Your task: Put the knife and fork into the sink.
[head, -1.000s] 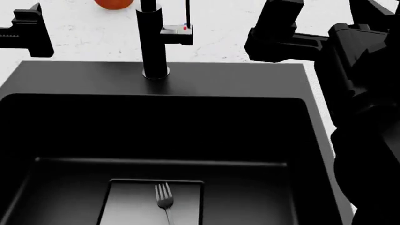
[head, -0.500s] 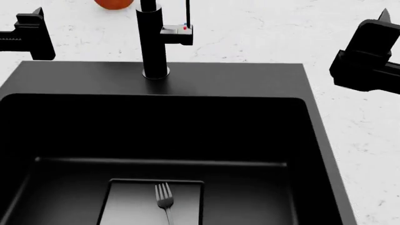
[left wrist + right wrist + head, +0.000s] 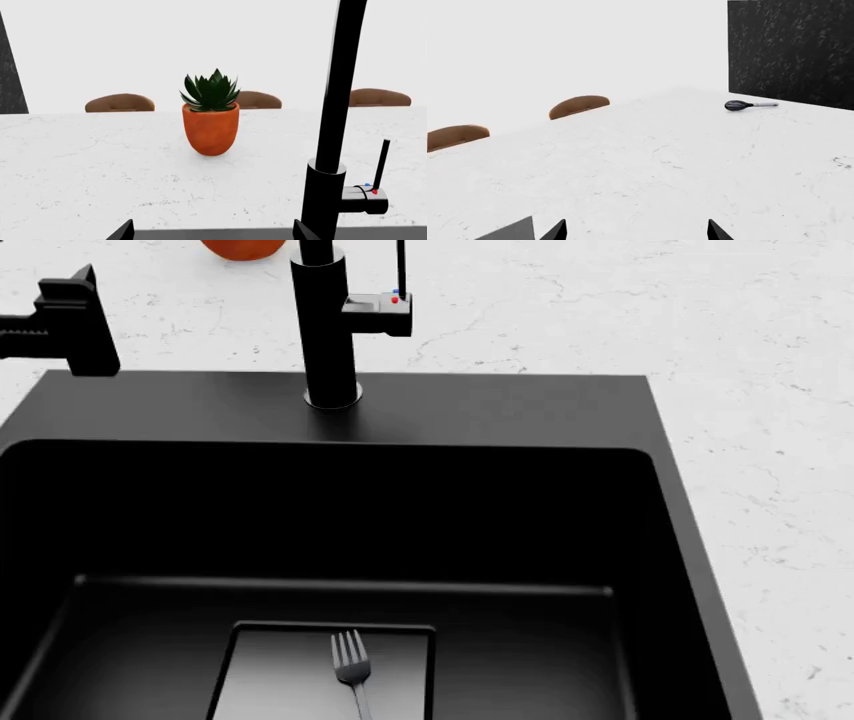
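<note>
A fork (image 3: 351, 668) lies on the grey bottom plate of the black sink (image 3: 481, 405), one half of the job apparently done. The knife appears in no view. The left gripper (image 3: 74, 325) hovers over the counter (image 3: 561, 310) beside the faucet (image 3: 328, 330), fingertips (image 3: 123, 231) spread and empty; the right gripper (image 3: 635, 231), likewise parted, faces open counter, perhaps searching.

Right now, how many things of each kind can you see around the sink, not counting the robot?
Forks: 1 fork
Sinks: 1 sink
Faucets: 1 faucet
Potted plants: 1 potted plant
Whisks: 1 whisk
Chair backs: 3
Total: 8
</note>
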### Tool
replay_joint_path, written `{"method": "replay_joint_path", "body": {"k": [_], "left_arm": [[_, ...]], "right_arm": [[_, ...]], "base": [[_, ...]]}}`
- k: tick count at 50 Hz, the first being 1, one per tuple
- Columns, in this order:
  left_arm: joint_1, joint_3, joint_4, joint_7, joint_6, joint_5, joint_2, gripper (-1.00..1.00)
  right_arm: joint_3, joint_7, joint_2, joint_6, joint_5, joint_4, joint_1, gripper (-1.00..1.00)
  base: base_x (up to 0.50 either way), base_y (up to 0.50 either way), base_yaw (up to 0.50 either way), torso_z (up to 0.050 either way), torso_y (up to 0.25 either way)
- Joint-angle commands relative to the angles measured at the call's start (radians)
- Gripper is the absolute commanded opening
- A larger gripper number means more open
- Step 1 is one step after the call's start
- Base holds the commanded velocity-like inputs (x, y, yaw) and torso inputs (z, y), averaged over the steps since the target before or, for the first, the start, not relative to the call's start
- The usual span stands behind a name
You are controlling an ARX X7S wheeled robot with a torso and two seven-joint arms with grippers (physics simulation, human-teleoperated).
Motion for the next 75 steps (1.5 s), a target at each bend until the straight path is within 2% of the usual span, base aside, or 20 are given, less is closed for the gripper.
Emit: {"method": "replay_joint_path", "body": {"k": [1, 7, 10, 12, 14, 18, 23, 26, 32, 36, 42, 49, 50, 51, 52, 54, 55, 58, 65, 75], "left_arm": [[-0.007, -0.014, -0.012, 0.017, 0.0, 0.022, 0.016, 1.0], [-0.011, 0.003, -0.026, 0.019, 0.006, 0.03, 0.009, 1.0], [-0.003, -0.006, -0.014, 0.013, -0.001, 0.027, 0.004, 1.0], [0.002, -0.009, -0.018, 0.013, 0.003, 0.028, -0.001, 1.0], [0.004, -0.007, -0.005, 0.008, -0.009, 0.029, -0.005, 1.0], [0.005, -0.007, 0.004, 0.007, -0.013, 0.026, -0.005, 1.0], [0.015, -0.007, -0.008, 0.009, 0.001, 0.023, 0.001, 1.0], [0.016, -0.007, -0.016, 0.011, 0.009, 0.022, 0.002, 1.0], [0.021, -0.006, -0.033, 0.013, 0.024, 0.023, 0.001, 1.0], [0.028, -0.005, -0.033, 0.011, 0.028, 0.022, 0.002, 1.0], [0.029, -0.004, -0.052, 0.015, 0.043, 0.02, 0.006, 1.0], [0.029, -0.002, -0.058, 0.015, 0.047, 0.017, 0.007, 1.0], [0.031, -0.002, -0.056, 0.014, 0.047, 0.017, 0.008, 1.0], [0.031, -0.002, -0.056, 0.014, 0.046, 0.016, 0.008, 1.0], [0.03, 0.001, -0.063, 0.017, 0.053, 0.019, 0.007, 1.0], [0.028, 0.003, -0.068, 0.018, 0.056, 0.019, 0.006, 1.0], [0.027, 0.004, -0.07, 0.019, 0.058, 0.019, 0.006, 1.0], [0.029, 0.006, -0.063, 0.015, 0.053, 0.017, 0.009, 1.0], [0.033, 0.01, -0.076, 0.017, 0.065, 0.017, 0.009, 1.0], [0.036, 0.013, -0.071, 0.014, 0.063, 0.016, 0.006, 1.0]], "right_arm": [[-0.006, 0.143, 0.147, -0.203, 0.139, 0.018, -0.157, 1.0], [0.012, 0.141, 0.254, -0.37, 0.179, -0.013, -0.285, 1.0], [-0.019, 0.143, 0.375, -0.588, 0.268, -0.021, -0.438, 1.0], [0.008, 0.142, 0.427, -0.697, 0.311, -0.042, -0.546, 1.0], [0.092, 0.143, 0.462, -0.776, 0.361, -0.067, -0.705, 1.0], [0.23, 0.14, 0.471, -0.794, 0.388, -0.1, -0.849, 1.0], [0.283, 0.13, 0.472, -0.813, 0.371, -0.096, -0.948, 1.0], [0.245, 0.113, 0.491, -0.846, 0.348, -0.075, -0.948, 1.0], [0.068, 0.054, 0.572, -0.959, 0.298, -0.042, -0.901, 1.0], [-0.037, 0.033, 0.653, -1.024, 0.291, -0.023, -0.875, 1.0], [-0.215, -0.057, 0.845, -1.229, 0.317, 0.001, -0.888, 1.0], [-0.217, -0.065, 0.848, -1.167, 0.313, 0.03, -0.877, 1.0], [-0.367, 0.061, 0.698, -1.017, 0.266, 0.101, -0.727, 1.0], [-0.517, 0.082, 0.548, -0.867, 0.195, 0.177, -0.577, 1.0], [-0.606, 0.134, 0.505, -0.724, 0.237, 0.185, -0.427, 1.0], [-0.634, 0.13, 0.496, -0.726, 0.224, 0.207, -0.127, 1.0], [-0.65, 0.128, 0.491, -0.722, 0.214, 0.221, -0.073, 1.0], [-0.701, 0.109, 0.45, -0.696, 0.175, 0.275, -0.008, 1.0], [-0.746, 0.004, 0.363, -0.718, 0.059, 0.365, 0.013, 1.0], [-0.752, -0.064, 0.333, -0.767, -0.015, 0.419, -0.037, 1.0]], "base": [[0.0, 0.0, 0.0, 0.0, 0.0], [0.0, 0.0, 0.0, 0.0, 0.0], [0.0, 0.0, 0.0, 0.0, 0.0], [0.0, 0.0, 0.0, 0.0, 0.0], [0.0, 0.0, 0.0, 0.0, 0.0], [0.0, 0.0, 0.0, 0.0, 0.0], [0.0, 0.0, 0.0, 0.0, 0.0], [0.0, 0.0, 0.0, 0.0, 0.0], [0.0, 0.0, 0.0, 0.0, 0.0], [0.0, 0.0, 0.0, 0.0, 0.0], [0.0, 0.0, 0.0, 0.0, 0.0], [0.0, 0.0, 0.0, 0.0, 0.0], [0.0, 0.0, 0.0, 0.0, 0.0], [0.0, 0.0, 0.0, 0.0, 0.0], [0.0, 0.0, 0.0, 0.0, 0.0], [0.0, 0.0, 0.0, 0.0, 0.0], [0.0, 0.0, 0.0, 0.0, 0.0], [0.0, 0.0, 0.0, 0.0, 0.0], [0.0, 0.0, 0.0, 0.0, 0.0], [0.0, 0.0, 0.0, 0.0, 0.0]]}}
